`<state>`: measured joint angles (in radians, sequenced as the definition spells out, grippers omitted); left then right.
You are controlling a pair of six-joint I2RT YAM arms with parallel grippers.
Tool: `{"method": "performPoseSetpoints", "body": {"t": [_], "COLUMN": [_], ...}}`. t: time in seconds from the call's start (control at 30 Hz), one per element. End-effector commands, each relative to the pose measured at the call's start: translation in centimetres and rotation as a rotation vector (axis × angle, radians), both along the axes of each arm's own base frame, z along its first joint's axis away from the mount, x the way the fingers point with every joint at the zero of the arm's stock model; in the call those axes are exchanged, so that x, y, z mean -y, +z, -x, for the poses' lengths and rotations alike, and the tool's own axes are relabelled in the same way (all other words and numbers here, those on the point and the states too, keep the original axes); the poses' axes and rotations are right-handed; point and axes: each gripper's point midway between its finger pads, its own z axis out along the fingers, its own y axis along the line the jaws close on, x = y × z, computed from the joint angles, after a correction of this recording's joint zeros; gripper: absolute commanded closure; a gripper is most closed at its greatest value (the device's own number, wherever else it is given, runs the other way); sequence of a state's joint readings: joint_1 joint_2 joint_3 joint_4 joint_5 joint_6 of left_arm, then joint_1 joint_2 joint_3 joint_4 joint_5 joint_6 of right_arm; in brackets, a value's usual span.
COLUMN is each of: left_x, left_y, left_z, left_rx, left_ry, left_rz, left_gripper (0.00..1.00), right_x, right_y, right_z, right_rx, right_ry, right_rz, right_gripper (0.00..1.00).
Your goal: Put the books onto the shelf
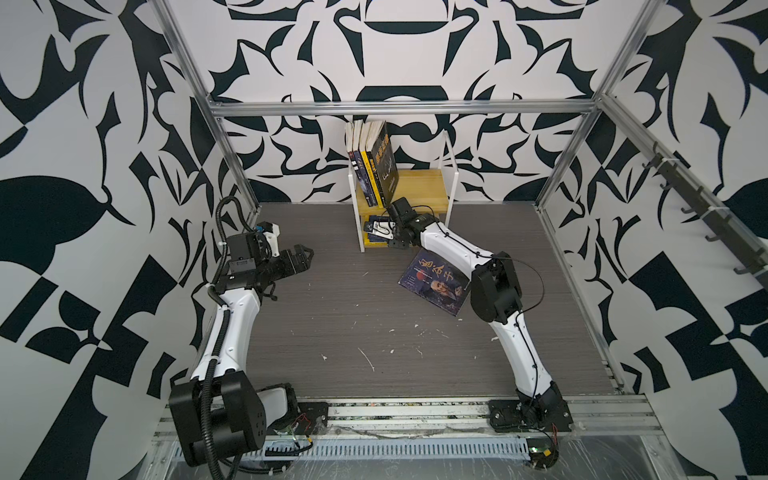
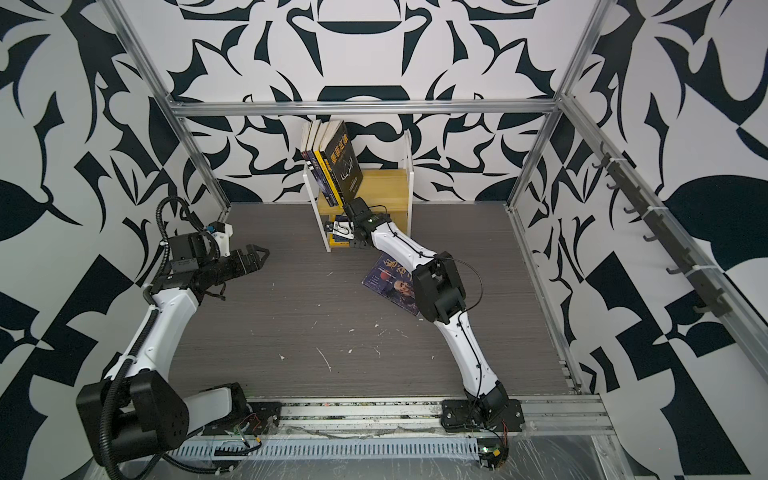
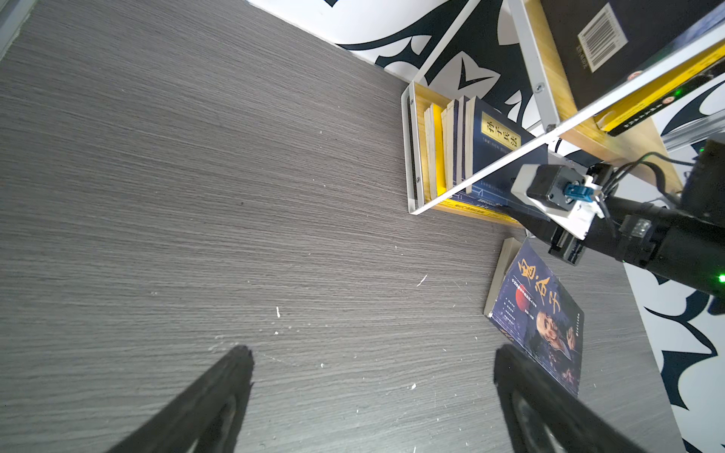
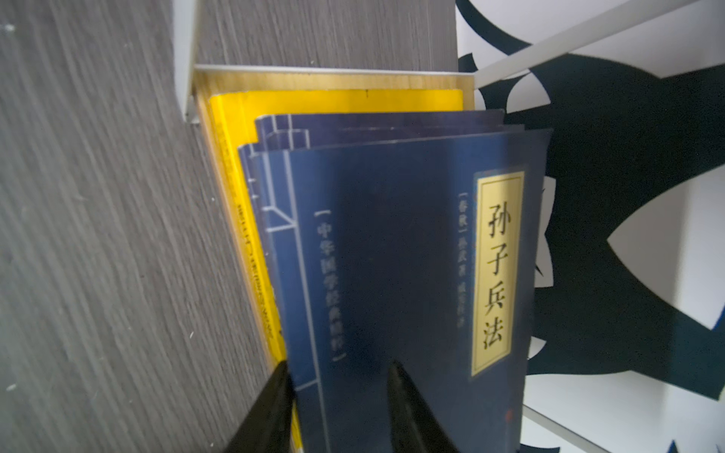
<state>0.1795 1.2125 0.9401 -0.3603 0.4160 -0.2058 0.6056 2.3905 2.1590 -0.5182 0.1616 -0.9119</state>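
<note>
Rails [image 1: 415, 411] edge the scuffed grey tabletop [image 1: 353, 316]; left end effector [image 1: 306, 259] wide, right end effector [image 4: 339, 364] closing on navy books [image 4: 392, 255].

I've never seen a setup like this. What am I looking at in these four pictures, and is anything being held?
Two white robot arms with two-finger grippers. Two pictures look down from overhead; two come from wrist cameras. On the grey wood-grain table stands a yellowish wooden shelf with white sides, books on both tiers. A dark purple-blue book lies flat on the table. The left gripper is open, empty. The right gripper reaches a navy book with a yellow label on the lower tier; whether it grips, I cannot tell.
</note>
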Motion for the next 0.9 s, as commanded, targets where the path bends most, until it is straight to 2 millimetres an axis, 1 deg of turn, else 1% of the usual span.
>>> {"method": "performPoseSetpoints", "body": {"t": [0.0,0.07,0.13,0.17,0.27,0.33,0.43,0.5,0.57,0.63,0.7,0.77,0.87], "left_x": [0.1,0.1,0.1,0.1,0.2,0.6,1.4,2.0,2.6,3.6,4.2,4.6,4.7], "left_y": [0.2,0.3,0.2,0.3,0.3,0.4,0.6,0.7,0.6,0.3,-0.1,-0.4,-0.8], "left_z": [0.1,0.1,0.2,0.2,0.2,0.3,0.6,0.8,1.0,1.4,1.8,2.0,2.2], "left_rx": [0.012,0.013,0.01,0.014,0.017,0.025,0.043,0.056,0.062,0.068,0.068,0.072,0.067], "left_ry": [-0.004,-0.005,-0.003,-0.006,-0.013,-0.035,-0.088,-0.125,-0.157,-0.216,-0.251,-0.282,-0.29], "left_rz": [0.01,0.011,0.012,0.012,0.015,0.019,0.03,0.045,0.066,0.083,0.09,0.088,0.083], "left_gripper": [0.0,0.01,0.0,0.0,0.0,0.0,0.0,0.01,0.01,0.0,0.0,0.0,0.0], "right_x": [-0.6,-0.6,-0.5,-0.8,-0.7,-0.5,0.4,1.7,3.2,4.9,6.8,9.5,13.6], "right_y": [4.4,4.5,5.2,5.6,7.5,9.6,10.9,11.0,10.4,9.0,7.5,5.8,3.2], "right_z": [-1.5,-1.4,-1.3,-1.0,0.2,1.6,4.4,5.9,7.6,9.2,10.3,10.6,10.7], "right_rx": [0.1,0.099,0.103,0.1,0.07,0.048,-0.011,-0.042,-0.097,-0.141,-0.181,-0.219,-0.291], "right_ry": [-0.017,-0.018,-0.02,-0.015,-0.035,-0.064,-0.123,-0.214,-0.311,-0.407,-0.491,-0.614,-0.781], "right_rz": [-0.071,-0.073,-0.083,-0.092,-0.156,-0.238,-0.362,-0.44,-0.497,-0.524,-0.549,-0.597,-0.709], "right_gripper": [0.65,0.65,0.65,0.64,0.45,0.35,0.27,0.24,0.23,0.22,0.21,0.21,0.21]}}
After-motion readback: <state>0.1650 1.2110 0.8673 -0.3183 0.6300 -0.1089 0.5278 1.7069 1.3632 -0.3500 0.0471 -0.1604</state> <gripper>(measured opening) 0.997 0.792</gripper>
